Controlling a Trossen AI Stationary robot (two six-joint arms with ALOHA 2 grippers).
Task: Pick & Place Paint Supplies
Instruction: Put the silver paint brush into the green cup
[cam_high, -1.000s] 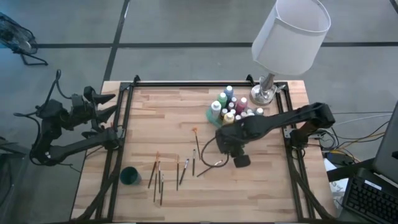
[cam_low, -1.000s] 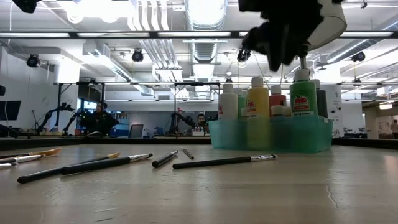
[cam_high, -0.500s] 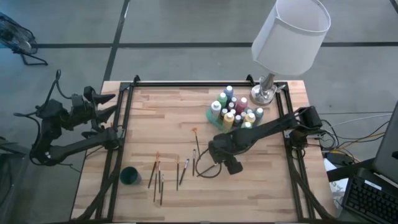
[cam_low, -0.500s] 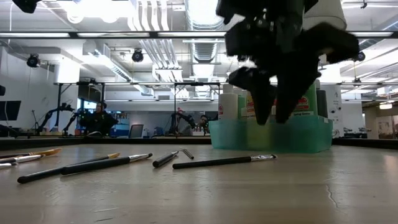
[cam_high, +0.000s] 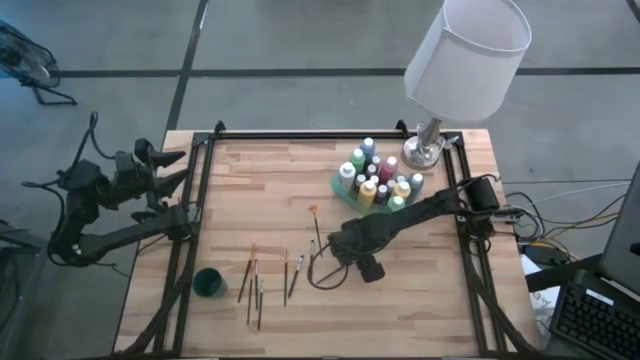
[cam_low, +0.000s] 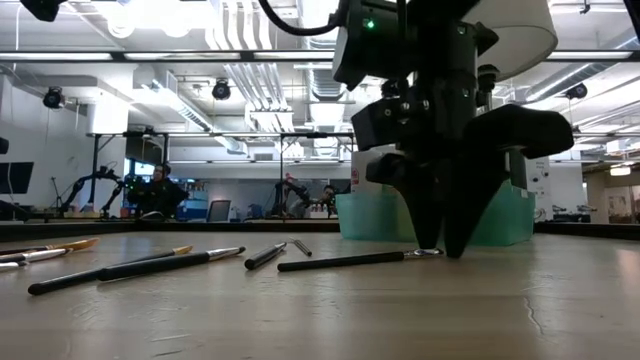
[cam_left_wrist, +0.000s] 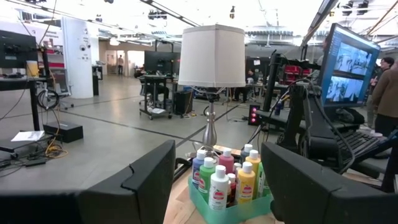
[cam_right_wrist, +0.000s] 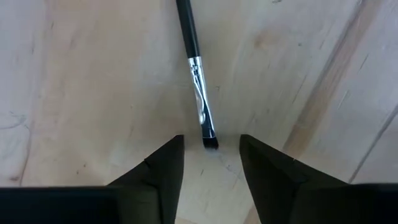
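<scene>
I had the right tool (cam_right_wrist: 210, 163) lowered at the lower centre of the high view, its fingers parted and straddling the bristle tip of a black-handled brush (cam_right_wrist: 196, 74) lying flat on the table (cam_high: 260, 190), nothing yet gripped; I judged this stance suited a pinch. The paint bottles (cam_high: 375, 175) stood in the green tray (cam_high: 340, 186) right of centre; their labels were unreadable. The left tool (cam_left_wrist: 214, 186) waited open at the left edge, empty.

The right arm is reaching across the table, its right gripper (cam_low: 441, 245) pointing straight down with fingers parted, while the left arm is resting off the table's left edge.
</scene>
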